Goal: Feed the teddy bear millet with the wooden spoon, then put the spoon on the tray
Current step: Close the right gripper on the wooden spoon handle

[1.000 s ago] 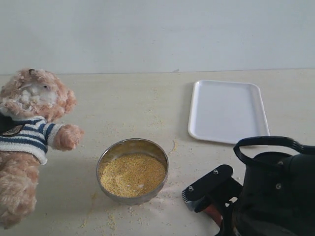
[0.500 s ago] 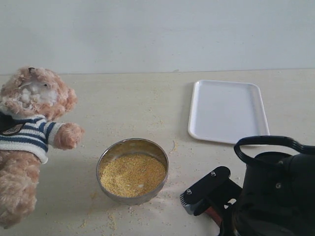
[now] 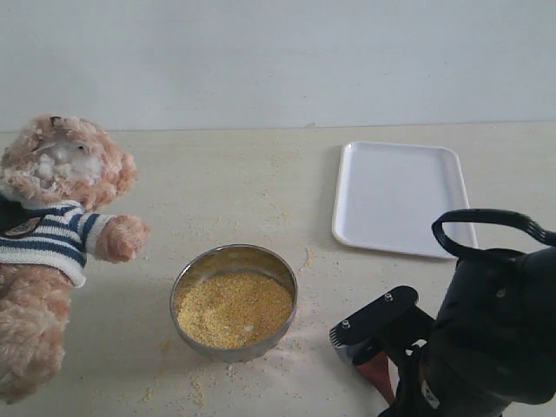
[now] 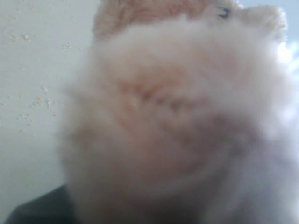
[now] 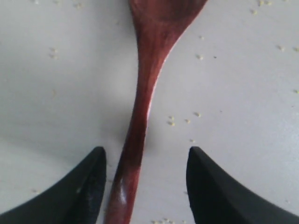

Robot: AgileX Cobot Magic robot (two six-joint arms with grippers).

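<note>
The teddy bear (image 3: 52,226) sits upright at the table's left edge. Its blurred fur (image 4: 177,116) fills the left wrist view and hides my left gripper's jaws, which seem shut on it. The millet (image 3: 234,306) lies heaped in a steel bowl (image 3: 186,282) at the front middle. To the bowl's right, the wooden spoon (image 5: 145,84) lies flat on the table, and only its reddish tip (image 3: 375,373) shows in the exterior view. My right gripper (image 5: 145,156) (image 3: 369,347) is open, with one black finger on either side of the spoon's handle. The empty white tray (image 3: 401,195) lies at the back right.
Loose millet grains (image 3: 195,382) are scattered around the bowl and near the spoon. The bulky black right arm (image 3: 495,339) fills the front right corner. A pale wall runs along the back edge of the table.
The right arm has tilted, its gripper staying in place over the spoon. The bear has edged slightly upward.
</note>
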